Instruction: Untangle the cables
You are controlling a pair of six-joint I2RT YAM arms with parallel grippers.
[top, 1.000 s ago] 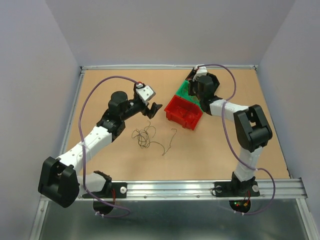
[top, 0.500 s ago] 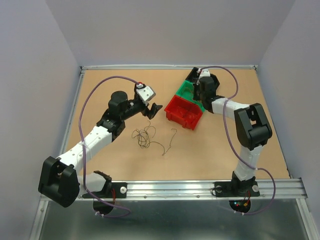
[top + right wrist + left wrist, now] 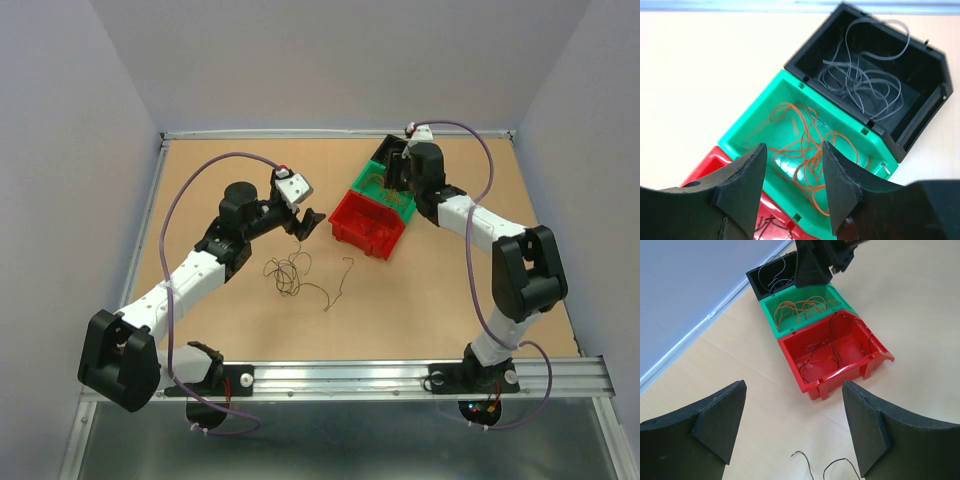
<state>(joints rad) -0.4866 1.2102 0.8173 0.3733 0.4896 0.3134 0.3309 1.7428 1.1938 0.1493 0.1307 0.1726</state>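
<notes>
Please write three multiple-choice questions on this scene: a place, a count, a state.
1. Where do the orange wires lie?
A) in a blue bin B) in the green bin C) in the left gripper
2. How many bins stand in the row?
A) two B) three C) five
3. How is the right gripper?
A) shut on a wire B) open and empty C) out of view
Answers: 1 B, orange loops lie in the green bin; 2 B, black bin, green bin, red bin side by side; 3 B, jaws apart, nothing between.

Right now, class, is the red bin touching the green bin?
Touching. The left wrist view shows the red bin's back rim flush against the green bin, no gap.
</notes>
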